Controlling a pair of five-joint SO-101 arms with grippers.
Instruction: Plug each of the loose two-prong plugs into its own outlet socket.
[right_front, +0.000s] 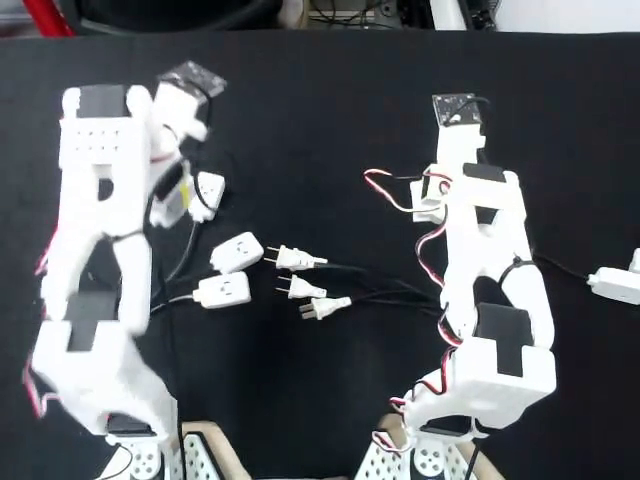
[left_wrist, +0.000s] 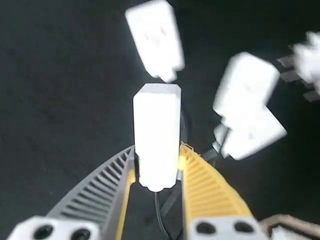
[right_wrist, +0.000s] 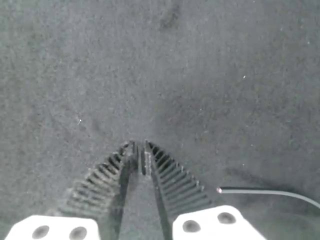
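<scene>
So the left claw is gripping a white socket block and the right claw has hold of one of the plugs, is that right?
Not quite. The left claw does grip a white socket block, but the right claw holds no plug: the right wrist view shows it shut on nothing above the table. The three plugs lie loose mid-table.

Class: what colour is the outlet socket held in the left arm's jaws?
White outlet socket, clearest in the left wrist view.
</scene>
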